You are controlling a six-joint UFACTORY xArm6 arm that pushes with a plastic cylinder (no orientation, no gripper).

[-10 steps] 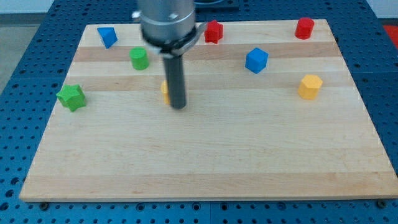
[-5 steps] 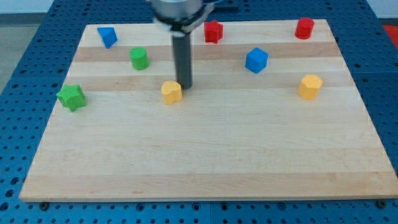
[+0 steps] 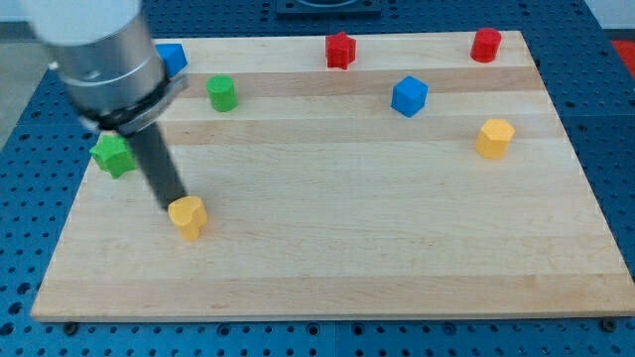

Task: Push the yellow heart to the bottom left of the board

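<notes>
The yellow heart (image 3: 188, 216) lies on the wooden board (image 3: 327, 258), left of centre and toward the view's bottom. My tip (image 3: 173, 206) is at the heart's upper left edge, touching or nearly touching it. The dark rod rises from there up and to the left into the arm's grey body, which covers part of the board's upper left.
A green star (image 3: 112, 156) lies at the left edge, partly behind the arm. A blue block (image 3: 173, 57) and a green cylinder (image 3: 222, 93) are upper left. A red star (image 3: 340, 49), a red block (image 3: 486, 44), a blue cube (image 3: 409, 95) and a yellow hexagon (image 3: 494, 138) lie right.
The yellow heart has slid down and to the left from the board's upper middle. My tip moved with it, from the heart's upper right to its upper left.
</notes>
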